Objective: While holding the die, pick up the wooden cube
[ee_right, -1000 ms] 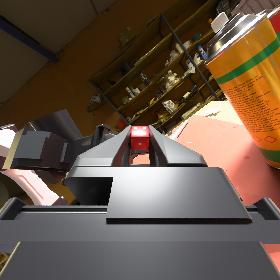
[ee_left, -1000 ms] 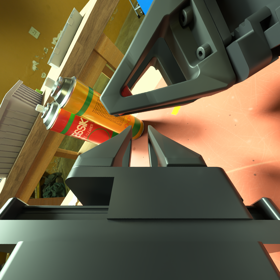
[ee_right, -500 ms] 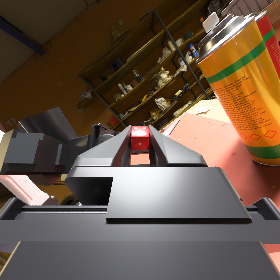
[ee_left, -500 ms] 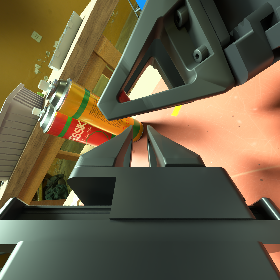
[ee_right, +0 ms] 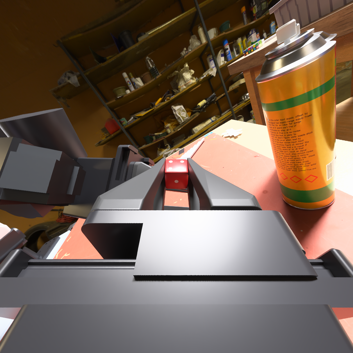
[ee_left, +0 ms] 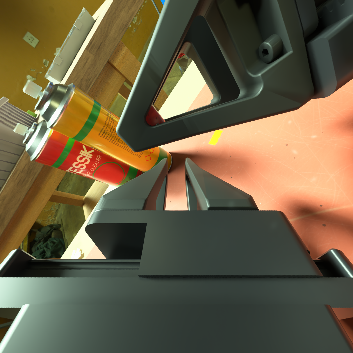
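Observation:
My right gripper is shut on a red die with white pips, held at the fingertips above the salmon mat. In the left wrist view the right gripper's grey finger frame looms just above and ahead, and a sliver of the die shows through its window. My left gripper is low over the mat, its fingers a narrow gap apart with nothing between them. The left arm's body shows at the left of the right wrist view. No wooden cube shows in either view.
An orange spray can stands on the mat right of my right gripper; it also shows in the left wrist view, with a red spray can beside it. A yellow tape mark lies on the mat. A wooden bench and cluttered shelves stand beyond.
My right gripper has shifted with the die still held, so the orange can sits farther off and fully in its view. In the left wrist view the right gripper has drawn closer and higher.

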Tool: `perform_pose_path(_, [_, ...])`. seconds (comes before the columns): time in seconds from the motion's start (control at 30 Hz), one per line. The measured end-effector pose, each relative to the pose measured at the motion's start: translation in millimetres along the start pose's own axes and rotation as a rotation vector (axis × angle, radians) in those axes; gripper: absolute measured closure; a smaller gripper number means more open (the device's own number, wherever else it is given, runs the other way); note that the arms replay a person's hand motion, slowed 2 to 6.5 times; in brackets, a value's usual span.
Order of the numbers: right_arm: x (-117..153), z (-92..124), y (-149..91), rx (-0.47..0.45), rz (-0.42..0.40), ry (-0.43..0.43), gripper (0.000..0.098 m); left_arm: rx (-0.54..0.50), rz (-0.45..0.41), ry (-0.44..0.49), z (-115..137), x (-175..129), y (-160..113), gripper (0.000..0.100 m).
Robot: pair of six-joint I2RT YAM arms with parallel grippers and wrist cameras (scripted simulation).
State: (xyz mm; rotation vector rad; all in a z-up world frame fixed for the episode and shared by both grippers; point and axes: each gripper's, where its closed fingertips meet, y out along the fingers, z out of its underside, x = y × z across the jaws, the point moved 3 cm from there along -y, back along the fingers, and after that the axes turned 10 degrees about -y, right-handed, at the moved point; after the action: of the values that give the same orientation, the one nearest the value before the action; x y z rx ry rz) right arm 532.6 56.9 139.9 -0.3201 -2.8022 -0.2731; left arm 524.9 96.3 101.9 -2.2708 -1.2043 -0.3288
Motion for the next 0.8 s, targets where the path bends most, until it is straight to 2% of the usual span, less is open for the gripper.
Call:
perform_pose_path(0.3, [0,5,1,0.038,0.018,-0.026,0.0799,0.009,0.039,-0.056,13,-1,2,0.084])
perform_pose_path(0.8, [-4,8,3,0.038,0.021,0.015,0.0799,0.041,0.069,-0.099,34,-3,3,0.084])
